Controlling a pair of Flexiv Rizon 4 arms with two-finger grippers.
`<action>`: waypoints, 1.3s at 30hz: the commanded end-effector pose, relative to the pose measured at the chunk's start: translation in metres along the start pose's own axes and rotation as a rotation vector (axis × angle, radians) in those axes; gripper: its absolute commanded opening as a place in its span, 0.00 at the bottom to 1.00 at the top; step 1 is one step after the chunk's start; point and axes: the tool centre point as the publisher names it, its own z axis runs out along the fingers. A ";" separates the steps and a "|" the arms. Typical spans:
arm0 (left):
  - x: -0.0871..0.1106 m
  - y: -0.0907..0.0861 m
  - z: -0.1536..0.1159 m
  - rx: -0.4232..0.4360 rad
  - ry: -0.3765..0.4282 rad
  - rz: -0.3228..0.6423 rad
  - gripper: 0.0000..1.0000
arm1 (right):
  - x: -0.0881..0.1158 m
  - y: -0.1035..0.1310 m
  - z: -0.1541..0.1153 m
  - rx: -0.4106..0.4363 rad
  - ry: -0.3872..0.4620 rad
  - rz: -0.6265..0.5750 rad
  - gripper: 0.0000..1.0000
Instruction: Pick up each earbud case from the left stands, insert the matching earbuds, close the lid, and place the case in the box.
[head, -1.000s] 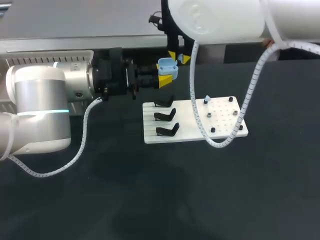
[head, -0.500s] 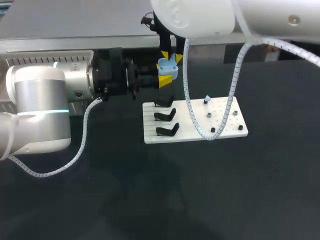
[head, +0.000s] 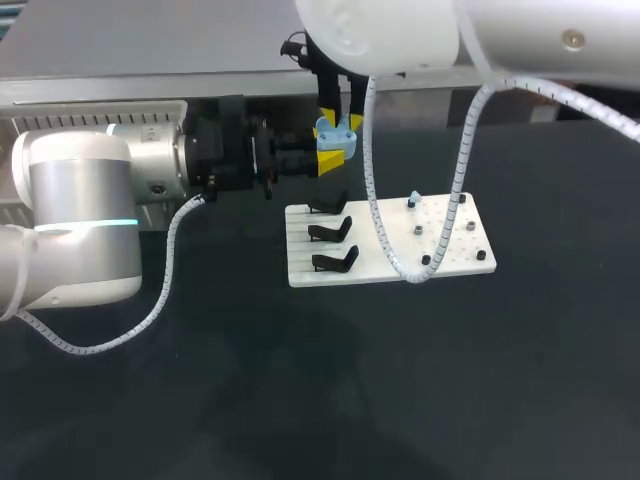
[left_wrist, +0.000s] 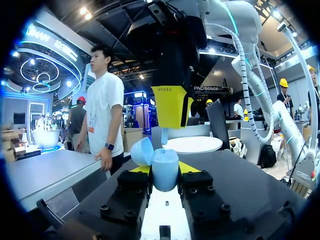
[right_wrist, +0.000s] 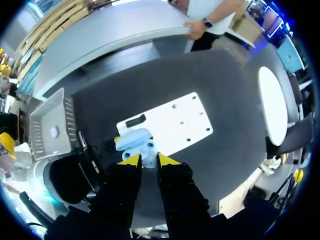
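Seating the small pale-blue earbud (right_wrist: 148, 148) cleanly called, I judged, for the right tool (right_wrist: 149, 159), which appeared pinched on it, to drop straight into the open light-blue plastic earbud case (head: 333, 133). The left tool (left_wrist: 165, 171) clamped that case steady off the black tabletop (head: 300, 380), behind the white perforated plate (head: 450, 262). Counted: two cases, one of them in the grey box, the held earbud plus a second earbud (head: 413, 199) standing on the plate, and three empty black stands (head: 332, 232).

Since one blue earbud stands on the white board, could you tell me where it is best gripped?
Take the earbud by its raised head, coming straight down from above, one finger on each side. It stands upright off the white board near its far edge, so its sides look free; its finer shape is too small to tell.
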 end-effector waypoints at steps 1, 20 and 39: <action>0.001 -0.002 0.000 -0.009 -0.004 0.004 0.00 | -0.002 0.001 0.002 0.001 0.002 0.000 0.00; 0.001 -0.002 0.000 -0.009 -0.004 0.004 0.00 | -0.003 0.003 0.005 -0.007 0.008 0.006 0.00; 0.001 -0.002 0.000 -0.009 -0.004 0.004 0.00 | -0.005 0.002 0.010 -0.003 0.017 0.008 0.00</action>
